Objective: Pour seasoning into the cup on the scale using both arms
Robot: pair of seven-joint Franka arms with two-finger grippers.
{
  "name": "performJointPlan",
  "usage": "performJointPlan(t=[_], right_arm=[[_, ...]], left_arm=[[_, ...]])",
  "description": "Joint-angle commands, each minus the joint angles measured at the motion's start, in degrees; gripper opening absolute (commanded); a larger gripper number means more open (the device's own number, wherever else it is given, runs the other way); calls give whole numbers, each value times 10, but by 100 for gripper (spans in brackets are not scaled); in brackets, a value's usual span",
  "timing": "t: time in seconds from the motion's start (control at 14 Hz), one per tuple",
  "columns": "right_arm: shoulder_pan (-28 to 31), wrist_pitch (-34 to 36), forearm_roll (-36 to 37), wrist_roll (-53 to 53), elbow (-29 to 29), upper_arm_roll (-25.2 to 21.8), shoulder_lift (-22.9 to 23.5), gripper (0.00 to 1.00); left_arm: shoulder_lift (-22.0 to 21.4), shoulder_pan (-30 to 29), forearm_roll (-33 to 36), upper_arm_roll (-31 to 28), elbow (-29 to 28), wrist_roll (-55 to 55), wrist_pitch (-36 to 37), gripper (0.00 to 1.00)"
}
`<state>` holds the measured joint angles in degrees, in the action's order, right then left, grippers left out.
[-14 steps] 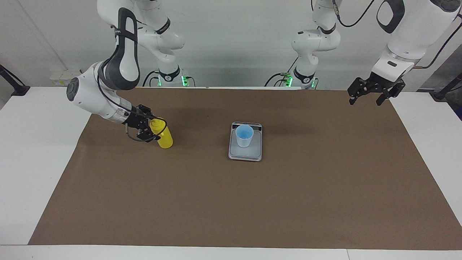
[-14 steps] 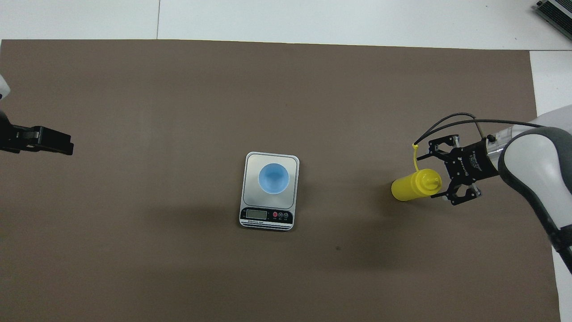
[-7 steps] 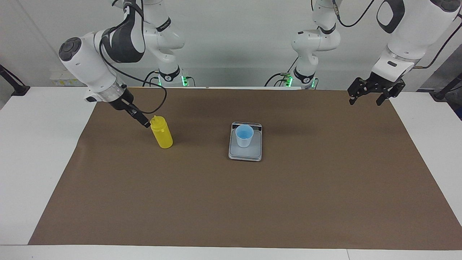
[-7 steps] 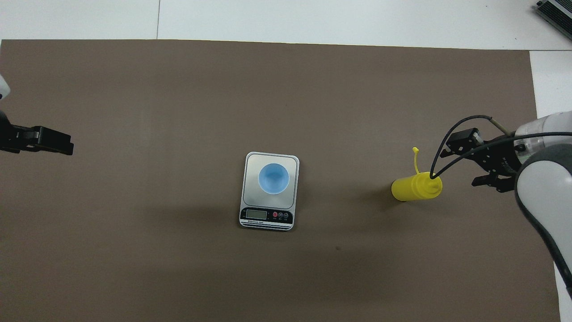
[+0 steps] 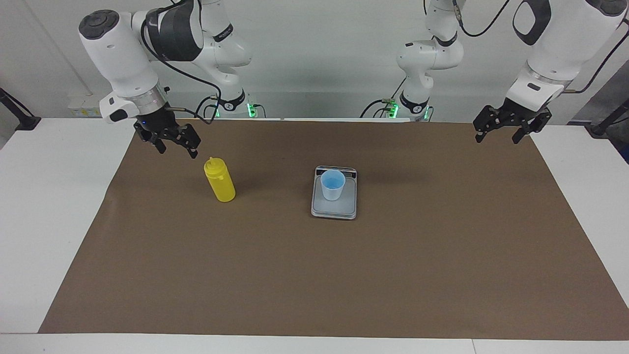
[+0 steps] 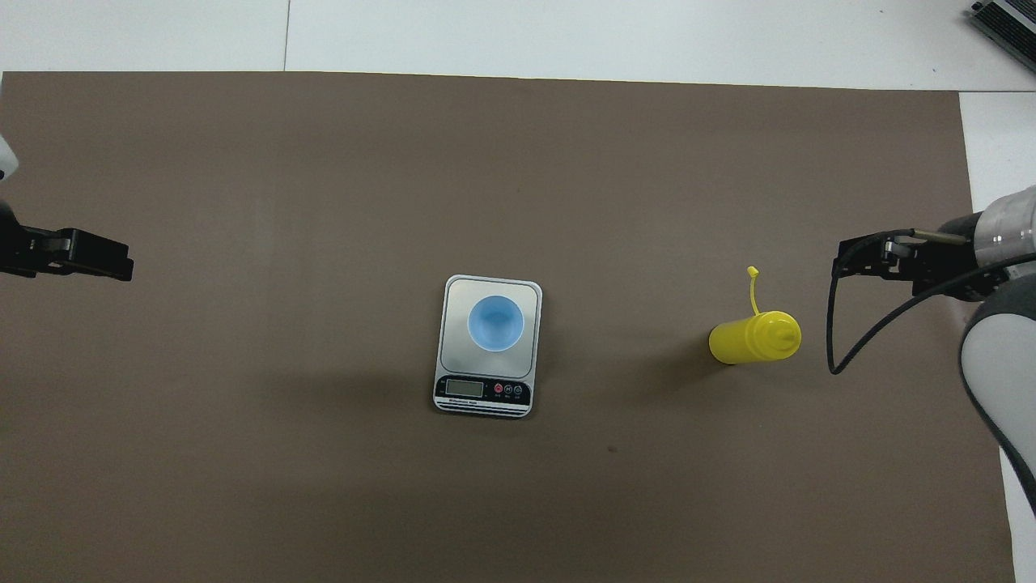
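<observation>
Both pincers (image 5: 175, 144) (image 5: 507, 129) hang raised, apparently open.

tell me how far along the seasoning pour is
Done: the cup sits on the scale; nothing shows whether any seasoning went in. In hand: nothing. The yellow seasoning bottle stands upright on the brown mat toward the right arm's end, with the right end effector open in the air above the mat near it. The left end effector waits open. Left: only the right arm's retreat.

You see the cup (image 5: 332, 184) standing on the scale (image 5: 334, 206) mid-bench. The seasoning (image 5: 219, 180) stands upright on the mat (image 5: 314, 275), well apart from the scale, toward the right arm's end of the bench (image 5: 44, 196).
</observation>
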<state>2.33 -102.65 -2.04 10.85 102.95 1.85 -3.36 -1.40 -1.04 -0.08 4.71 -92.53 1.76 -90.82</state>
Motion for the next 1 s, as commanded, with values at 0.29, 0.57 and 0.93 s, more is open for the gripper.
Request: performJointPlan(t=[0.29, 0.57, 0.93], right_arm=[[1, 80, 52, -14, -115, 24, 39, 100], [2, 126, 42, -11, -113, 29, 37, 100], [2, 158, 38, -14, -107, 32, 31, 100]], left_arm=[[-15, -1, -6, -2, -15, 3, 1, 100], [-15, -1, -6, -2, -15, 3, 1, 100], [-15, -1, -6, -2, -15, 3, 1, 100]])
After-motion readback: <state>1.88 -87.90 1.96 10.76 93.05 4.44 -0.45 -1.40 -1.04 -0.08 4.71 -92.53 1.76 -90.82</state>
